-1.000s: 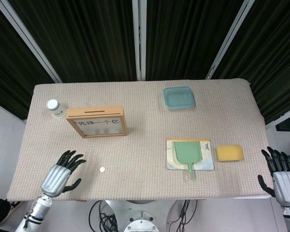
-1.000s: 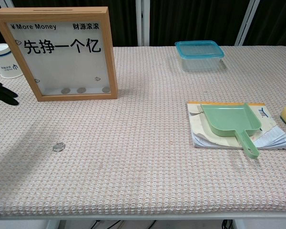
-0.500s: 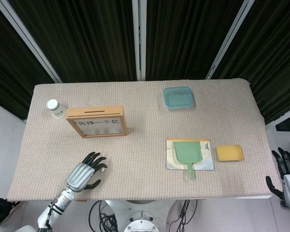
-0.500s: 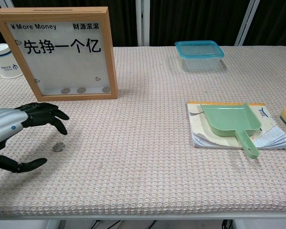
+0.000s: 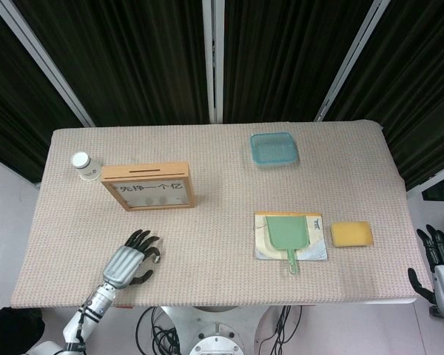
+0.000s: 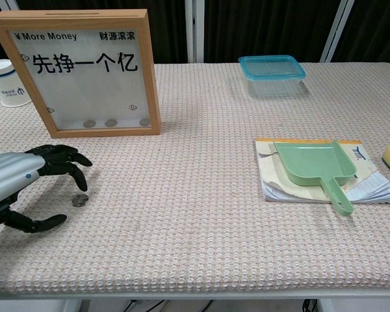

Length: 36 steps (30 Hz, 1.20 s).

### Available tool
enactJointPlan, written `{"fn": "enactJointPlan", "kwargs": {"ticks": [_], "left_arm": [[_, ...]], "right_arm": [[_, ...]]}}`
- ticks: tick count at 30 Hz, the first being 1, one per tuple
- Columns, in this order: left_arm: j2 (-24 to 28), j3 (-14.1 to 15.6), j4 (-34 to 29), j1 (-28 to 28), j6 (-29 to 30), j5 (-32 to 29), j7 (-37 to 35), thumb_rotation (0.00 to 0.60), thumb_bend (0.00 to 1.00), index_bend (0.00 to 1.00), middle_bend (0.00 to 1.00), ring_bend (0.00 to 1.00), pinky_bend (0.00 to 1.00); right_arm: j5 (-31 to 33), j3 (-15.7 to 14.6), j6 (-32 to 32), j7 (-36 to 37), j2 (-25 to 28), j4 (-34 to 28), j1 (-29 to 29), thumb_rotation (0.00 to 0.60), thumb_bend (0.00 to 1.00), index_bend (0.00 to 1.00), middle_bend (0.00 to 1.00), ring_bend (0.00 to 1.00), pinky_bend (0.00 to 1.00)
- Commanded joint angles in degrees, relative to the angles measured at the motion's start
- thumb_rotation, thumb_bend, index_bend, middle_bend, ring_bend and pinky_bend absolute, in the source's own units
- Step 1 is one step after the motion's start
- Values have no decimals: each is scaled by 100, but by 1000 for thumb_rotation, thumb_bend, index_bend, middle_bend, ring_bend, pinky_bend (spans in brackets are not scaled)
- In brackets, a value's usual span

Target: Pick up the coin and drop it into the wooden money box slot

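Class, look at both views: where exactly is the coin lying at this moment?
The coin lies flat on the table's near left, in front of the wooden money box, just beneath the left hand's fingertips.

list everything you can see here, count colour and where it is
coin: 1, silver, flat on the table near the front left, under the left hand's fingertips
wooden money box: 1, light wood frame with clear front, upright at left, coins inside at the bottom
paper cup: 1, white, back left beside the box
food container: 1, clear with teal lid, back centre-right
dustpan: 1, pale green, lying on the booklet
booklet: 1, pale, right of centre
sponge: 1, yellow, right of the booklet
table: 1, beige woven cover
left hand: 1, silver and black, fingers spread over the coin
right hand: 1, off the table's right edge
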Motion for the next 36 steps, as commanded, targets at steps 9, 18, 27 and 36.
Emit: {"fn": "enactJointPlan", "kwargs": {"ticks": [9,18,27,36], "left_arm": [[-113,27,108,-22,3,-99,35,600,310,368,127,5,64],[-150,28,175,-36,35,-161,18,600,310,373,128,5,64],[-144,42,205,-37,96,-184,-42,600,310,402,131,5,63],[-192,72,267,-51,95,-193,-90,600,310,411,132,5,62]], "right_arm": [[-7,-7,9,27,5,14,-10,600,333,0,0,0,0],[-6,-4,-16,27,7,20,3,600,333,0,0,0,0],[36,2,-61,32,-16,45,8,600,333,0,0,0,0],[45,-2,-75,44,-32,79,6,600,334,0,0,0,0]]}}
